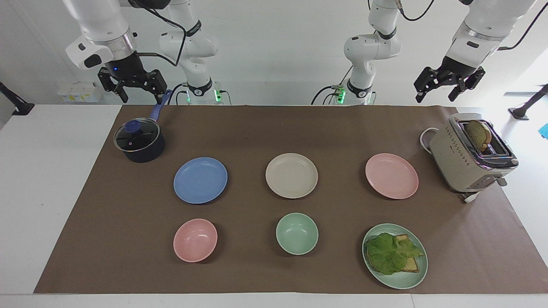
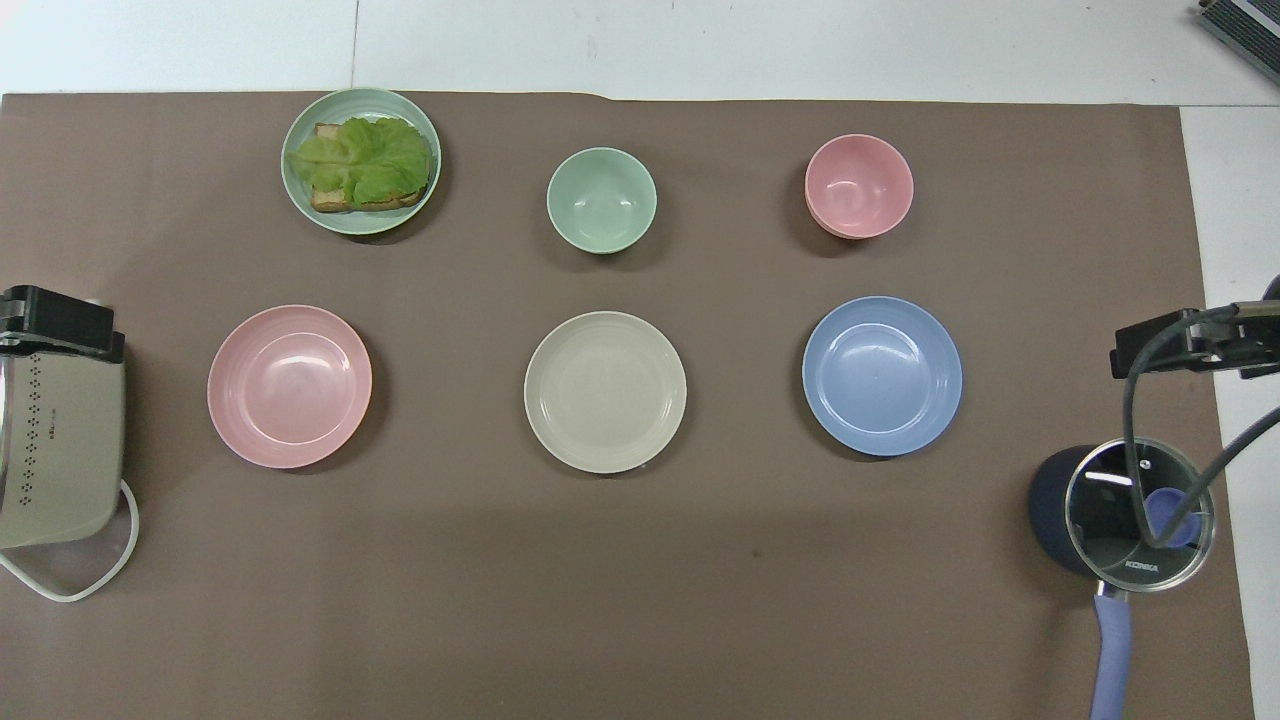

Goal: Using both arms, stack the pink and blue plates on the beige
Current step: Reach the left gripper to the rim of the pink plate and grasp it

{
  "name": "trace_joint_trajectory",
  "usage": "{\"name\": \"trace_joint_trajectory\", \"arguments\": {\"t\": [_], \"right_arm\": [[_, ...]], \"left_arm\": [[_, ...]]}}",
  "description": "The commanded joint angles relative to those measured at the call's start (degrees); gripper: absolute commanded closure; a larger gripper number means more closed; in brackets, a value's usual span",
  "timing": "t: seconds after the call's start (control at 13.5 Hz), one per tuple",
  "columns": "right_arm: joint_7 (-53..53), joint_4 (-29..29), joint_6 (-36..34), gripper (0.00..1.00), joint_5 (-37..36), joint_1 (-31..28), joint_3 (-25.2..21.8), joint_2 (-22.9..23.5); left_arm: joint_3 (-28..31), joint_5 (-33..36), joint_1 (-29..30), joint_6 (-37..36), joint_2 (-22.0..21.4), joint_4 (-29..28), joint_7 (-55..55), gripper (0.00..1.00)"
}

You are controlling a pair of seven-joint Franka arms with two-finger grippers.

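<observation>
Beige plate (image 1: pixel 291 176) shown at the worktop (image 1: pixel 239 128) centre, with the blue plate (image 1: pixel 200 180) at 9 o'clock and the pink plate (image 1: pixel 391 176) at 3 o'clock in the facing view, all well apart. Left gripper (image 1: pixel 449 83) and right gripper (image 1: pixel 132 85) are raised, released and empty, over toaster (image 1: pixel 471 156) and pot (image 1: pixel 139 141).

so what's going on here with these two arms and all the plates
Nothing is being handled yet. The left gripper hangs open above the toaster, and the right gripper hangs open above the pot. The pink plate, beige plate and blue plate lie apart in a row on the brown mat, the beige one in the middle, so no stacking has begun.
</observation>
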Motion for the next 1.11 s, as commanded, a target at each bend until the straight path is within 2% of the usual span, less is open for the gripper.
{"name": "trace_joint_trajectory", "arguments": {"t": [0.0, 0.3, 0.37, 0.45, 0.67, 0.89, 1.04], "right_arm": [[-1.0, -1.4, 1.1, 0.0, 1.4, -0.9, 0.1, -1.2], [-1.1, -1.2, 1.2, 0.0, 1.4, -0.9, 0.1, -1.1], [-1.1, -1.3, 1.2, 0.0, 1.4, -0.9, 0.1, -1.1], [-1.1, -1.2, 1.2, 0.0, 1.4, -0.9, 0.1, -1.1], [-1.2, -1.3, 1.2, 0.0, 1.4, -0.9, 0.1, -1.1], [-1.4, -1.3, 1.2, 0.0, 1.4, -0.9, 0.1, -1.1], [-1.2, -1.2, 1.2, 0.0, 1.4, -0.9, 0.1, -1.1]], "left_arm": [[0.1, 0.2, 0.3, -0.4, -0.7, -0.6, 1.0, 0.0], [0.1, 0.2, 0.4, -0.2, -0.7, -1.3, 1.0, 0.0], [0.3, 0.2, 0.5, 1.2, -0.7, -3.8, 1.1, 0.0], [0.4, 0.2, 0.5, 4.7, -0.9, -8.0, 1.0, 0.0], [0.4, 0.2, 3.6, 21.8, -1.9, -24.4, 0.7, 0.0], [0.5, 0.2, 5.2, 31.9, 1.2, -32.4, 0.0, 0.0], [0.5, 0.2, 6.8, 37.3, 4.4, -35.3, -0.8, 0.0]]}}
